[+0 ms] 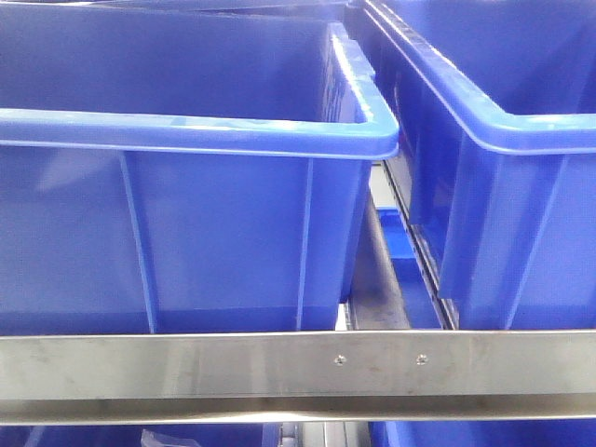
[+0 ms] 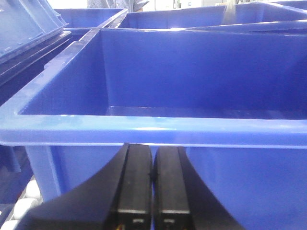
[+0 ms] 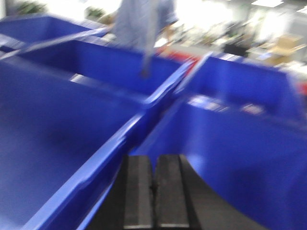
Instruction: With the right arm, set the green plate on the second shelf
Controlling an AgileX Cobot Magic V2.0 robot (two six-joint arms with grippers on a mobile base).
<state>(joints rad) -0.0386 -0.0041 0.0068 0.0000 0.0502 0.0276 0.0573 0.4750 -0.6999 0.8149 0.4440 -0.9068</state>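
Front view: two blue bins (image 1: 186, 186) fill the frame above one steel rail (image 1: 298, 368). Left gripper (image 2: 152, 191) and right gripper (image 3: 153, 196), though the right view is blurred, each show fingers together.

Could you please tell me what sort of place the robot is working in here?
Probably a warehouse or workshop storage area: large blue plastic bins sit in rows on a metal rack, and a person stands behind them among blurred clutter. The green plate is not in view.

Your right wrist view was motion-blurred: the blue bins (image 3: 72, 143) were smeared, and a figure (image 3: 141, 28) at upper centre was cut off by the top edge.
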